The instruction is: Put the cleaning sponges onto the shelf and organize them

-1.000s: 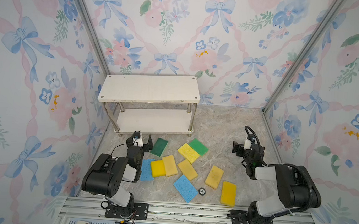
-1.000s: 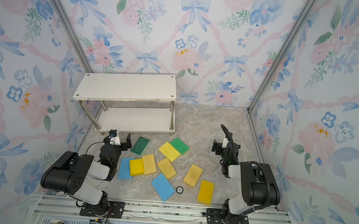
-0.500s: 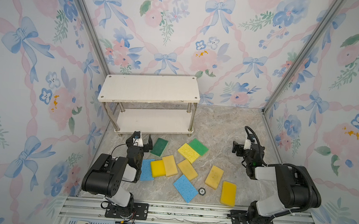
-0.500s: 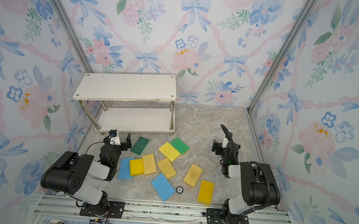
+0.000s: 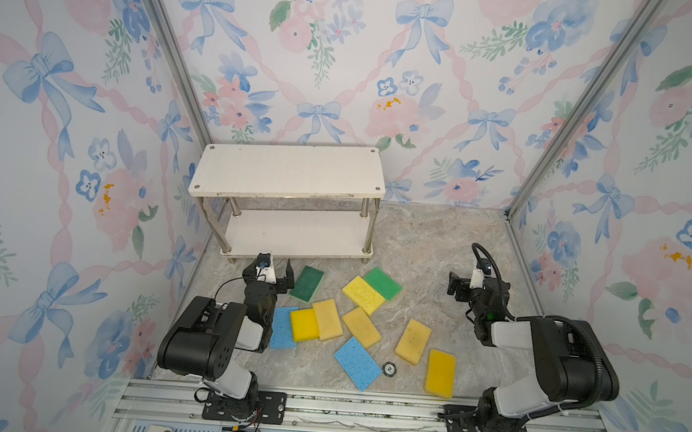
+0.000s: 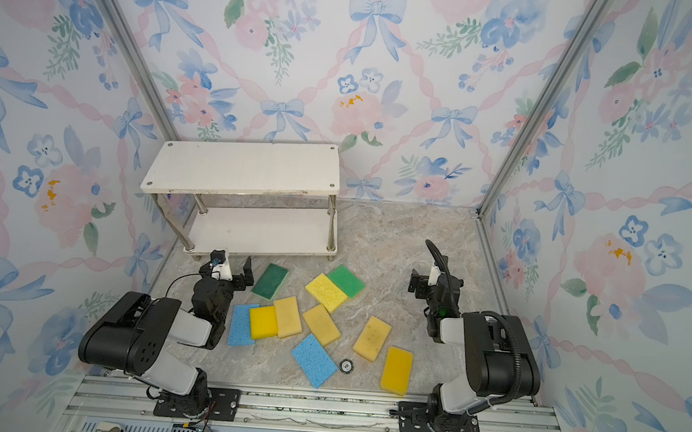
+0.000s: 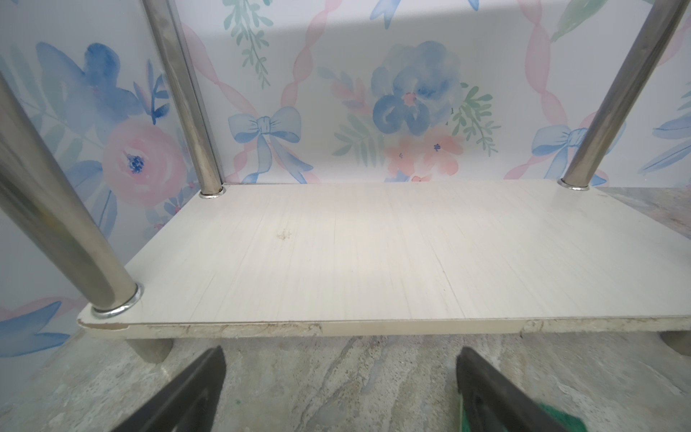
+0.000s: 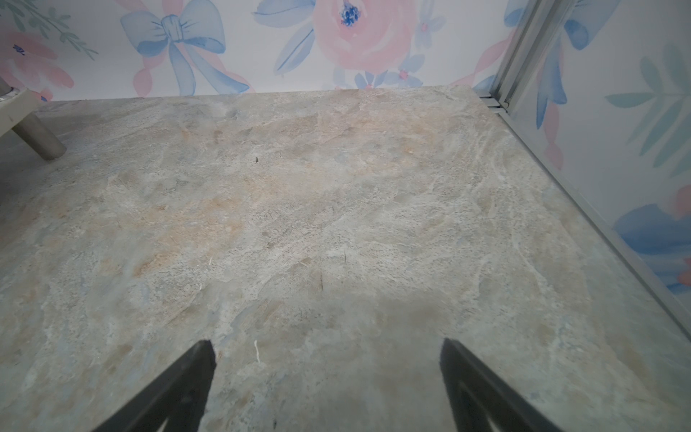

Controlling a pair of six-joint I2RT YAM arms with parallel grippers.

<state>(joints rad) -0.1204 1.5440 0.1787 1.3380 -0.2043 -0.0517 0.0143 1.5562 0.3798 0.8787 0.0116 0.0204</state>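
While your left pincer (image 7: 340,355) stood wide apart with nothing in it, just before the lower board of the shelf (image 5: 289,171), all ten sponges (image 5: 361,327) lay flat on the bench (image 5: 425,247) in front of that shelf, the dark green sponge (image 5: 306,283) just beside that pincer. Your right pincer (image 8: 325,348) gaped equally wide over the bench, holding nothing, well apart from the sponges.
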